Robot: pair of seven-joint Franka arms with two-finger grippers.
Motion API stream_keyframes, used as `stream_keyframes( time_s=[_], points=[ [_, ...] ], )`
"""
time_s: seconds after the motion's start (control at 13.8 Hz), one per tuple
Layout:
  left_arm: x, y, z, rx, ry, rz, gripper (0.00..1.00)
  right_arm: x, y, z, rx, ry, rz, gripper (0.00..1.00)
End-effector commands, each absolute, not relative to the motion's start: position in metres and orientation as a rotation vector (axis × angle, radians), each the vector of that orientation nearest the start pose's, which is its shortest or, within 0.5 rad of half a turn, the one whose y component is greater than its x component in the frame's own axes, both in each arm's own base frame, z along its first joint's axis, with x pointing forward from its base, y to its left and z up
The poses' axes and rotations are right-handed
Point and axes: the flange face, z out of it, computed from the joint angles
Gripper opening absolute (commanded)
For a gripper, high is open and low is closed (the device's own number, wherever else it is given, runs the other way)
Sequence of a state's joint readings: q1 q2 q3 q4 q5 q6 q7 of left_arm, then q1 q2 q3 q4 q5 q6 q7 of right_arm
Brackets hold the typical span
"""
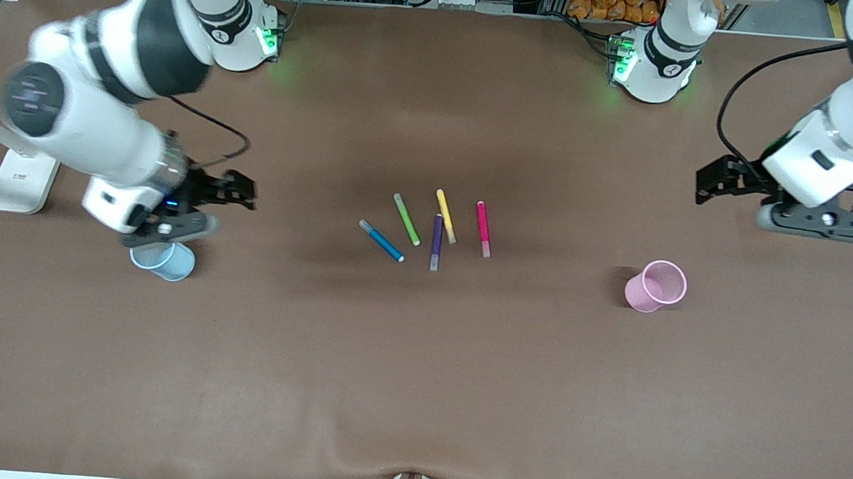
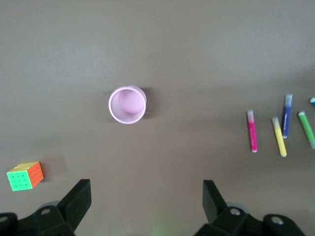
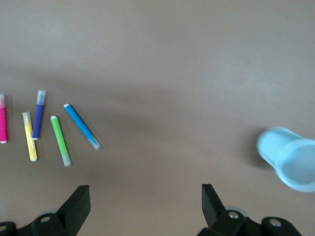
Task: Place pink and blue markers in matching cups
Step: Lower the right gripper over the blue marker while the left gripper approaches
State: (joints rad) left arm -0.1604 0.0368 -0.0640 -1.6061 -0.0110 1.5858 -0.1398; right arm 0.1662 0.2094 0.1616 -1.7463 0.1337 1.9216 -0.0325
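Note:
The blue marker and the pink marker lie flat at mid-table among other pens. The pale blue cup stands toward the right arm's end, and the pale pink cup toward the left arm's end. My right gripper is open and empty in the air, over the table beside the blue cup. My left gripper is open and empty, over the table beside the pink cup. The left wrist view shows the pink cup and pink marker. The right wrist view shows the blue marker and blue cup.
A green pen, a yellow pen and a dark purple pen lie between the two markers. A colourful puzzle cube sits on the table near the pink cup. A white stand is at the right arm's end.

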Motion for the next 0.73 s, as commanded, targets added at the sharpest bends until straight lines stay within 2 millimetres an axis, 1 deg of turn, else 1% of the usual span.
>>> stream_keyframes(
  time_s=[0.0,0.07,0.15,0.29,0.36,0.44,0.51,0.58,0.65],
  points=[
    [0.529,-0.152,0.597,-3.122,0.144,0.138,1.0,0.572,0.247,0.417,-2.929,-0.599,0.076,1.0],
    [0.526,-0.155,0.599,-3.12,0.108,0.142,1.0,0.568,0.265,0.404,-2.932,-0.674,0.073,1.0],
    [0.527,-0.157,0.599,-3.121,0.082,0.139,1.0,0.568,0.276,0.39,-2.942,-0.734,0.061,1.0],
    [0.532,-0.153,0.593,-3.12,0.06,0.128,1.0,0.571,0.29,0.356,-2.943,-0.801,0.057,1.0],
    [0.537,-0.148,0.585,-3.117,0.041,0.147,1.0,0.572,0.293,0.339,-2.945,-0.825,0.063,1.0],
    [0.545,-0.138,0.573,-3.114,0.017,0.18,1.0,0.573,0.299,0.324,-2.95,-0.863,0.057,1.0],
    [0.548,-0.129,0.568,-3.114,0.0,0.195,1.0,0.573,0.302,0.309,-2.955,-0.892,0.059,1.0],
    [0.551,-0.13,0.561,-3.111,0.003,0.216,1.0,0.571,0.308,0.296,-2.957,-0.929,0.064,1.0],
    [0.553,-0.135,0.55,-3.104,0.005,0.251,1.0,0.571,0.311,0.285,-2.964,-0.967,0.064,1.0]
  ],
)
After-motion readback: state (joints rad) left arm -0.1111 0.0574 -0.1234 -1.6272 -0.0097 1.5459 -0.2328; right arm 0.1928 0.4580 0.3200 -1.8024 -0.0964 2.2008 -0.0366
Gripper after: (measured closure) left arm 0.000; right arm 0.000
